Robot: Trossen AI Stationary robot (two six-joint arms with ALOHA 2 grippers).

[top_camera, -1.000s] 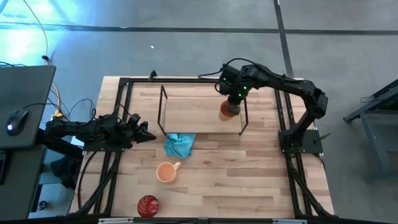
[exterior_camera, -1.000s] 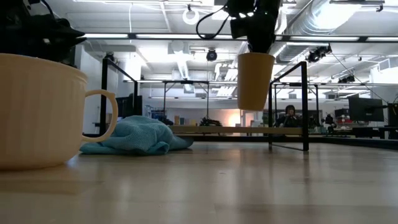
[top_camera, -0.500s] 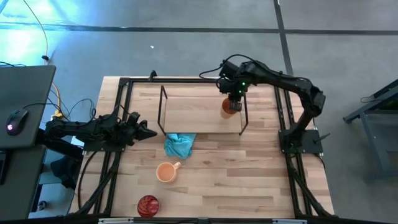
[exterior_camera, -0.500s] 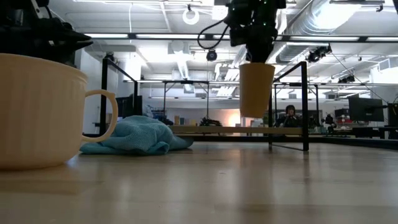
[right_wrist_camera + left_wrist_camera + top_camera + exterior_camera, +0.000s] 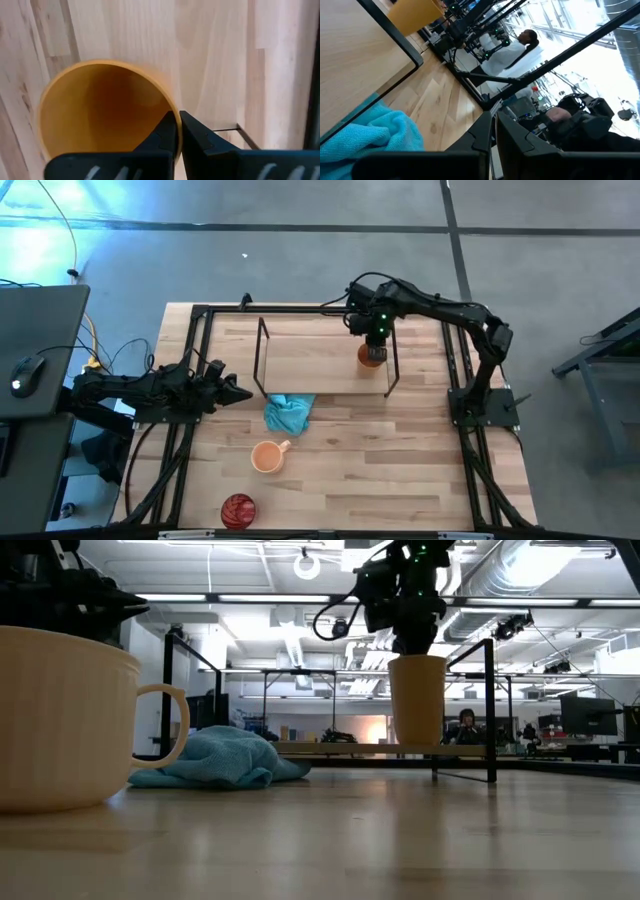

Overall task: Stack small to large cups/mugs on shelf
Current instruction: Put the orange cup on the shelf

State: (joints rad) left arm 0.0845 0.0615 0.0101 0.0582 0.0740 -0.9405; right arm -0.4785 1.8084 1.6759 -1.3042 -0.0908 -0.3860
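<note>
Right pincer (image 5: 372,343), clamped shut on the amber tumbler's (image 5: 417,700) rim, sets it upright at the shelf's (image 5: 310,360) right end to leave room for the others; left pincer (image 5: 238,393) waits closed and empty.

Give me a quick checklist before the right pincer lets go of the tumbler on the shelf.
1. Tumbler upright: ok.
2. Tumbler base seated on the shelf board: cannot tell; in the low view it looks down at board level, but contact is not clear.
3. Right pincer shut on the tumbler's rim: ok.
4. Tumbler well inside the board's right end: not ok; it sits close to the wire frame there.
5. Left pincer out of the way: ok, shut, at the table's left side.
6. Mug and red cup waiting on the table: ok.
</note>
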